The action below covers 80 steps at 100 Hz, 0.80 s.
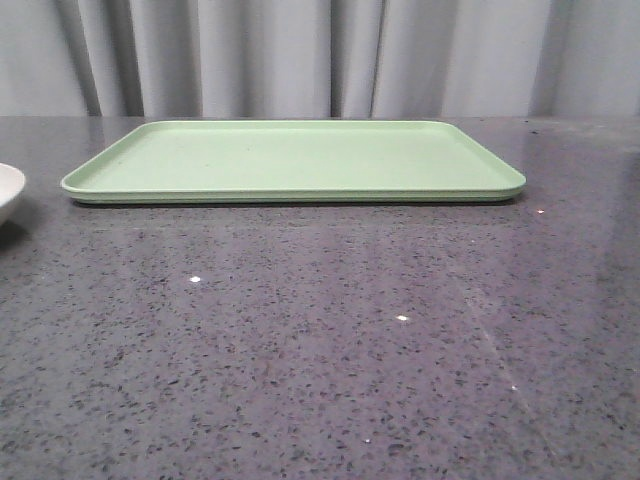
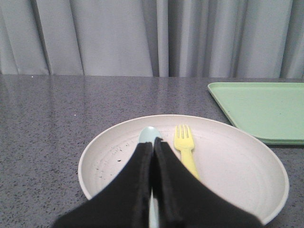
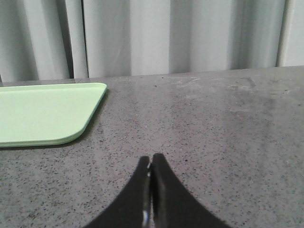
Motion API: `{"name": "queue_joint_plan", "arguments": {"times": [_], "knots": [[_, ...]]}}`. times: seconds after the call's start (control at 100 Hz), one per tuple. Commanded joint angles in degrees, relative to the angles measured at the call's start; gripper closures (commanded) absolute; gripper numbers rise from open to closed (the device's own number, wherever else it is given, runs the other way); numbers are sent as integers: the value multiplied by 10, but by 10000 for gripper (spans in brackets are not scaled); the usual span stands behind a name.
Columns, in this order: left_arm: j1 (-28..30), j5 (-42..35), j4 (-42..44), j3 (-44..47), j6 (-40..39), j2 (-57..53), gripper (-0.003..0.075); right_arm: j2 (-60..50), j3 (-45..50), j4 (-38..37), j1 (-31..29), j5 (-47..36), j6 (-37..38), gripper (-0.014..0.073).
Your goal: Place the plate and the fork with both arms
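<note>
One yellow fork [image 2: 185, 151], seemingly plastic

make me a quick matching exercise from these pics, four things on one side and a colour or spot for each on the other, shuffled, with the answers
Things
1. fork
2. plate
3. tray
4. right gripper

Descriptions
A. light green, nothing on it
B. bright yellow, lying in the plate beside a pale blue-green spoon
C. over bare grey table, fingers together
D. pale pinkish-white, holds two utensils, sits left of the tray

Pairs: 1-B, 2-D, 3-A, 4-C
</note>
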Motion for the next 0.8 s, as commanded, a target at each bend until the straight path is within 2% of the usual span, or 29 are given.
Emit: {"name": "queue_joint_plan", "arguments": {"times": [0.0, 0.79], "knots": [[0, -48, -5, 8, -4, -19, 741, -14, -3, -5, -4, -46, -5, 609], [0, -48, -4, 8, -4, -19, 741, -14, -3, -42, -4, -42, -10, 609]]}}
